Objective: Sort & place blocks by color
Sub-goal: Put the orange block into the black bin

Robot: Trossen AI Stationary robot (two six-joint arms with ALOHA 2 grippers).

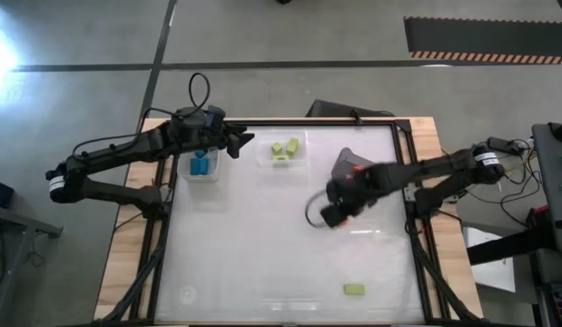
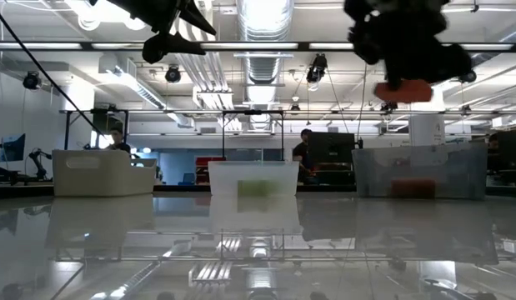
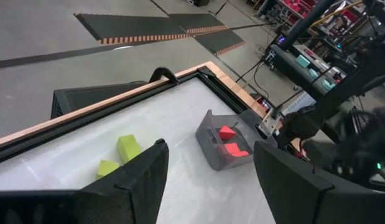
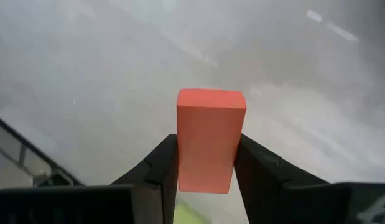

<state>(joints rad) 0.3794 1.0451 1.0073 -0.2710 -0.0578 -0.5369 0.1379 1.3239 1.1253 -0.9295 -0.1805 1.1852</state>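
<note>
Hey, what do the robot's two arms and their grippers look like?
Both arms are dark and slender. The left arm has a white band near its base and a black cable looping above its wrist. The right arm has a similar white band. Each gripper, left gripper and right gripper, has two flat, dark, tapering fingers.

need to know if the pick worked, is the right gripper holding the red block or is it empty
Holding it. In the right wrist view the red-orange block sits clamped between the right gripper fingers, and the low view shows it lifted clear above the table.
</note>
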